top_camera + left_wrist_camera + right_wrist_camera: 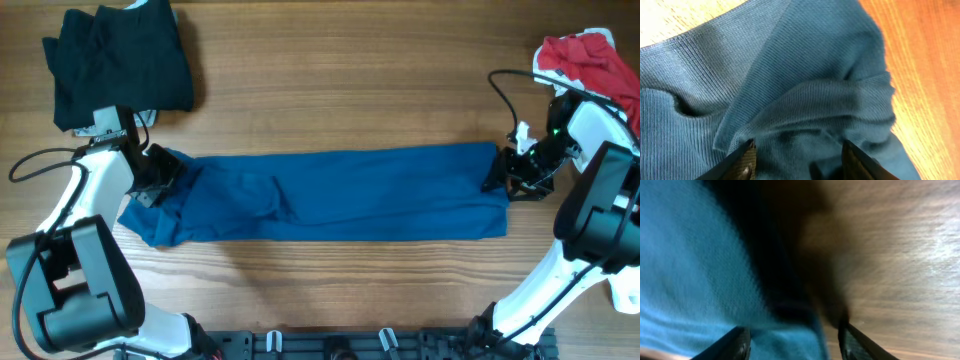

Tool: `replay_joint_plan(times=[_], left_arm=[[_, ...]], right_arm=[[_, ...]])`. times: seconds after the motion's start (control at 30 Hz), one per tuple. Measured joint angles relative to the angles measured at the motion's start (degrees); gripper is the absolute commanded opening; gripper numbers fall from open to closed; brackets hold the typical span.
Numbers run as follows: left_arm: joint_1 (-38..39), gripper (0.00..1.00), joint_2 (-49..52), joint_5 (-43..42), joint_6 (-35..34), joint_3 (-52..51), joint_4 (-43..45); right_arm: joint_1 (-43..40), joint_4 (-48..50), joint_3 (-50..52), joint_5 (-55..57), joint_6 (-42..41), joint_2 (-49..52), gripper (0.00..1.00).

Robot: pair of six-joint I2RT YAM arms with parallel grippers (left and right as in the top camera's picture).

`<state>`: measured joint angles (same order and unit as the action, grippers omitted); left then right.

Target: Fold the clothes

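The deep-blue shirt (340, 195) lies folded into a long strip across the middle of the table. My left gripper (160, 172) is at its bunched left end. In the left wrist view its jaws (799, 160) are wide apart with rumpled blue fabric (805, 75) between them. My right gripper (500, 172) is at the strip's right end. In the right wrist view its jaws (795, 342) are open over the shirt's edge (700, 270), with bare wood to the right. A black garment (120, 60) lies at the back left. A red-and-white garment (590, 60) lies at the back right.
The wooden table (350, 80) shows behind and in front of the strip. A black cable (505, 95) loops near the right arm. The arm bases stand at the front edge, left (75, 290) and right (600, 230).
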<state>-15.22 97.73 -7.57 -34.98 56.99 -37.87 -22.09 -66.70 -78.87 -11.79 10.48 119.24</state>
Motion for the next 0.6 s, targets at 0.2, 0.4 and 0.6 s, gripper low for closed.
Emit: replay_joint_plan(times=[0.2, 0.4, 0.6], left_arm=[[0.00, 0.59, -0.52, -0.46, 0.00, 0.00, -0.17], [0.00, 0.52, -0.57, -1.40, 0.68, 0.00, -1.40], [0.00, 0.53, -0.92, -1.97, 2.99, 1.84, -1.64]], right_arm=[[6.03, 8.48, 5.25, 0.57, 1.38, -4.52, 0.08], [8.72, 9.07, 4.72, 2.54, -3.06, -3.93, 0.04], [5.16, 6.19, -10.93, 11.08, -12.00, -0.57, 0.04]])
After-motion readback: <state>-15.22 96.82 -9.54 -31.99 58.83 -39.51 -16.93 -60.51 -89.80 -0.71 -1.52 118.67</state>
